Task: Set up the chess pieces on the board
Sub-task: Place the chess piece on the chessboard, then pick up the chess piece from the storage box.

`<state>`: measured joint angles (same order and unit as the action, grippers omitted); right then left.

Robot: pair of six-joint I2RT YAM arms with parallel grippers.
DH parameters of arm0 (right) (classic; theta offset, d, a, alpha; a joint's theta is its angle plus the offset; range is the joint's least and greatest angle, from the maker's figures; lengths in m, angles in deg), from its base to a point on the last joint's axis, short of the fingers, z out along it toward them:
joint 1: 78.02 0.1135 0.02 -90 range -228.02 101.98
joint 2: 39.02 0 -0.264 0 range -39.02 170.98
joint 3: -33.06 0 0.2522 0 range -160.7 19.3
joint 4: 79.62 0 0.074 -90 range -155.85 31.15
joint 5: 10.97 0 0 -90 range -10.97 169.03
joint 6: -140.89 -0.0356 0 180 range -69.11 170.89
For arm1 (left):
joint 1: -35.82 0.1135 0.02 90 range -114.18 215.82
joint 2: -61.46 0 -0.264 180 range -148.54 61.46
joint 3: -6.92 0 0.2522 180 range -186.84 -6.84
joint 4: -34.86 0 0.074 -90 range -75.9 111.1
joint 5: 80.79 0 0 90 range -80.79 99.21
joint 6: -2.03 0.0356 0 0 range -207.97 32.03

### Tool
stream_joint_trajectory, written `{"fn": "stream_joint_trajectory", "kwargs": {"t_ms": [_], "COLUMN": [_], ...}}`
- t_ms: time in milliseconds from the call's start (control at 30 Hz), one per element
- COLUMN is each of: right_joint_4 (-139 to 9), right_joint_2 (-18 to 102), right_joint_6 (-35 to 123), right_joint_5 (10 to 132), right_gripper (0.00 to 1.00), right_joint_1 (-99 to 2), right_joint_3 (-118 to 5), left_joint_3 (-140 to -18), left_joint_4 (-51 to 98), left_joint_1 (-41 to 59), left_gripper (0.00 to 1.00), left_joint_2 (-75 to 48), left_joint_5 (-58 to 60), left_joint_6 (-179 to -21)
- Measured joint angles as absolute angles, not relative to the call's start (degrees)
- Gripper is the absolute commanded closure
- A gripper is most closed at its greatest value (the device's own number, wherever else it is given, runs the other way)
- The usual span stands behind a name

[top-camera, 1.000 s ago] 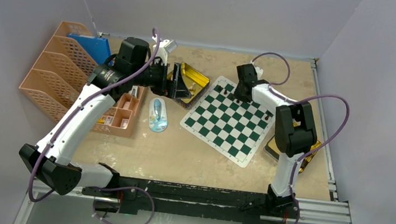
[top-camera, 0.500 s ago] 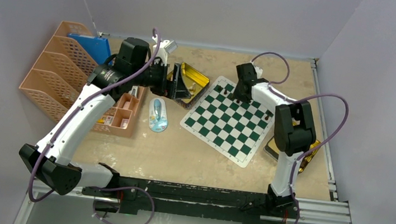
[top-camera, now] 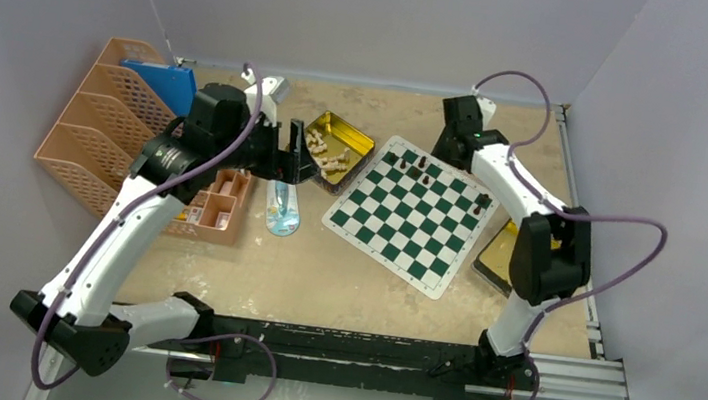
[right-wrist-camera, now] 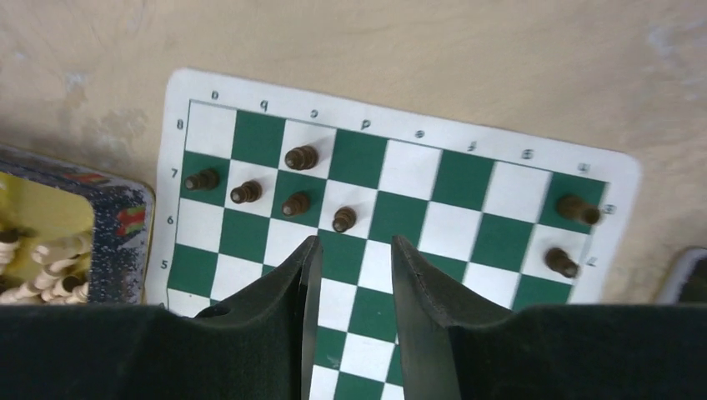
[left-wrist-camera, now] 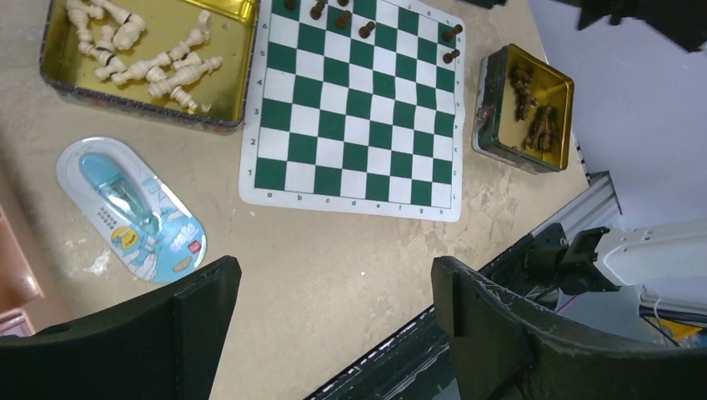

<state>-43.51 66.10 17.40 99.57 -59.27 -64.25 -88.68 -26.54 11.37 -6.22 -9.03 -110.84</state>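
Top external sits high behind the arm bases, looking down from far off and taking in the whole table (top-camera: 352, 270). Left wrist rides well up, looking down between its own spread fingers (left-wrist-camera: 483, 325) at most of the board (left-wrist-camera: 354, 117), the tin of pale pieces (left-wrist-camera: 229, 25) and the tin of dark pieces (left-wrist-camera: 554, 83). Right wrist is much nearer, over the board's far rows, so all three views share that board.

— Could any writing be read?
— Only on the board (right-wrist-camera: 417, 133). Its white border carried letters a to h along one edge and numbers down the side, 1 to 8.
— And the blue blister pack (left-wrist-camera: 133, 208)?
— Its print was too small to read.
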Motion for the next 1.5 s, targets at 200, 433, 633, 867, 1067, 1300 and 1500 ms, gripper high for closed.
{"fn": "stream_joint_trajectory", "kwargs": {"t_ms": [200, 433, 633, 867, 1067, 1300, 1500], "right_joint_4": [-41.3, -37.28, -36.25, -37.76, -40.84, -44.4, -45.39], "right_joint_2": [55.63, 43.06, 35.94, 35.24, 36.77, 36.72, 36.7], "right_joint_6": [15.73, 12.98, 10.86, 10.51, 8.11, 3.82, 1.68], "right_joint_5": [101.29, 102.6, 101.73, 97.51, 95.39, 92.75, 91.85], "right_gripper": [0.65, 0.65, 0.66, 0.64, 0.62, 0.62, 0.61], "right_joint_1": [-63.51, -74.68, -85.11, -96.61, -98.64, -98.73, -99.05], "right_joint_3": [-59.81, -49.26, -42.0, -35.59, -33.34, -27.38, -24.82], "left_joint_3": [-84.55, -81.47, -77.4, -77.38, -77.62, -79.11, -79.15], "left_joint_4": [-27.28, -29.29, -29.77, -31.63, -33.36, -34.14, -34.41], "left_joint_1": [11.37, 11.37, 11.37, 11.37, 11.37, 11.37, 11.37], "left_gripper": [0.15, 0.09, 0.1, 0.11, 0.12, 0.13, 0.14], "left_joint_2": [-2.24, -4.67, -4.51, -4.1, -2.81, -3.14, -3.62], "left_joint_5": [-7.32, -13.95, -17.71, -16.59, -14.19, -13.05, -12.88], "left_joint_6": [-114.95, -114.16, -114.38, -114.38, -114.36, -114.34, -114.34]}}
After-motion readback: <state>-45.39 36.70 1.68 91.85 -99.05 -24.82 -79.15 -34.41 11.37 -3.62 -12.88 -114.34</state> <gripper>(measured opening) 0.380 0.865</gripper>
